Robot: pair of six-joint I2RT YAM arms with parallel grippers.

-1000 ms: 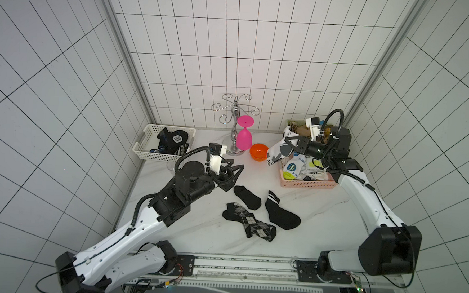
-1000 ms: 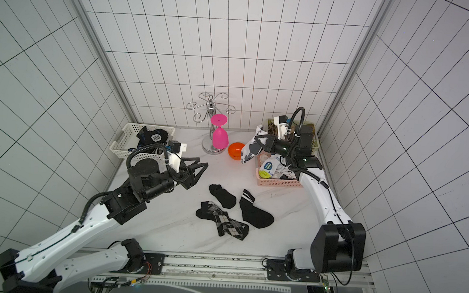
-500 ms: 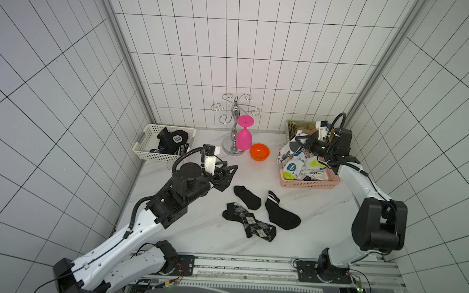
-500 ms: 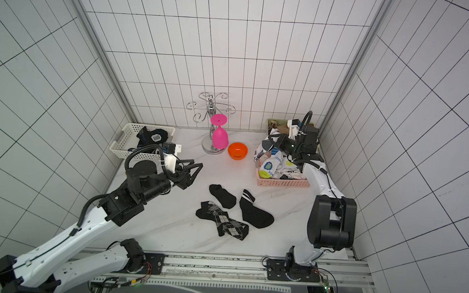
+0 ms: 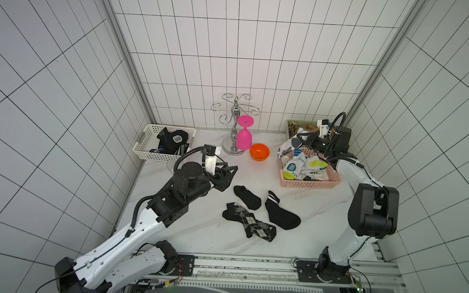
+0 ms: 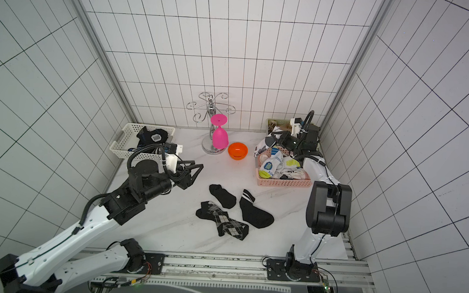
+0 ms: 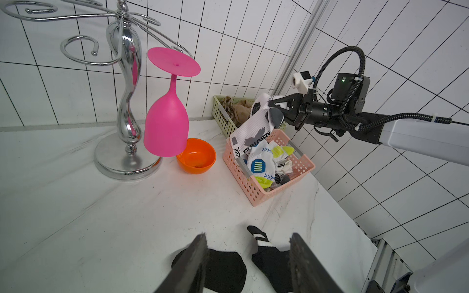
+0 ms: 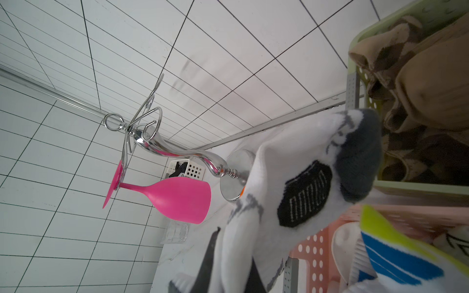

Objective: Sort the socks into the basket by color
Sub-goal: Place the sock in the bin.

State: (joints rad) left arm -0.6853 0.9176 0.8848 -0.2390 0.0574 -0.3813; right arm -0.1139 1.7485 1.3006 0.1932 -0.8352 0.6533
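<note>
Here we see the right gripper point(image 7: 273, 109) clamped shut on a white sock point(image 7: 253, 128), pinching it beside a grey patch at one end. The sock hangs from the jaws, and its lower end drapes over the far left corner of the pink basket point(image 5: 308, 184), which stands at the right of the table. That basket holds a heap of white socks with yellow and blue prints point(image 5: 295, 167). Just behind it, in the far right corner, a green basket point(image 7: 218, 109) holds brown socks point(image 8: 431, 83).

The left gripper point(image 5: 230, 178) hangs above the table left of centre. Its jaws stand roughly half apart with nothing between them, and in both top views we see it touching no sock. From the left wrist its two dark fingers point(image 7: 195, 258) frame what lies beyond.

Three black socks lie together on the near middle of the marble. A plain black sock point(image 5: 247, 197) is nearest the left gripper, a black sock with white stripes point(image 5: 280, 215) is to its right, and an argyle sock point(image 5: 248, 222) is nearest us. A white basket point(image 5: 144, 154) at the far left holds black socks with blue marks point(image 5: 171, 138).

Between the baskets, a pink goblet point(image 5: 244, 138) hangs upside down on a chrome rack point(image 5: 233, 116), with an orange bowl point(image 5: 259, 151) beside it.
</note>
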